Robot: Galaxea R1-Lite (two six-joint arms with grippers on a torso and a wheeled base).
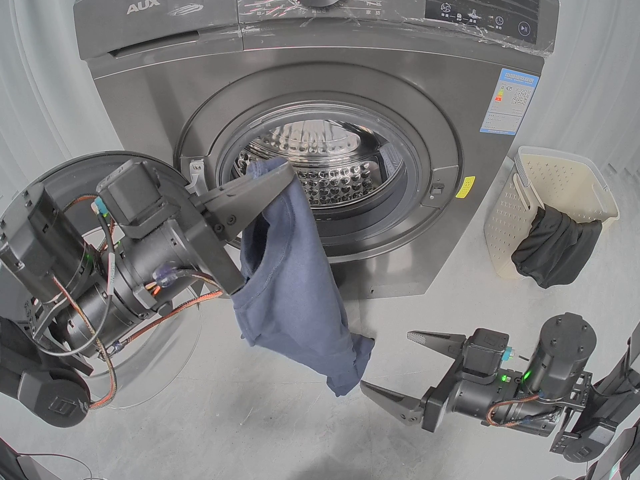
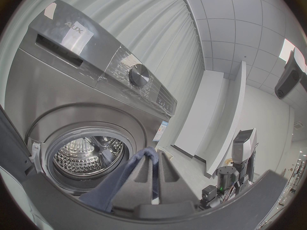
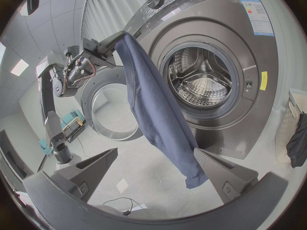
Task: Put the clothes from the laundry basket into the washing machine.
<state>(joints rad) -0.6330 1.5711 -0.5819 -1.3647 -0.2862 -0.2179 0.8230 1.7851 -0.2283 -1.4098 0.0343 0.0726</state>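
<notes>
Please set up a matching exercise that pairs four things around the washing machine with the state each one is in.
Things:
1. blue garment
2. black garment
3. washer door
4. right gripper

States:
A. swung open
B. draped over the rim of the laundry basket
C. jaws apart, holding nothing
D. hanging from the left gripper, in front of the drum opening

Pairs: 1-D, 2-B, 3-A, 4-C
</notes>
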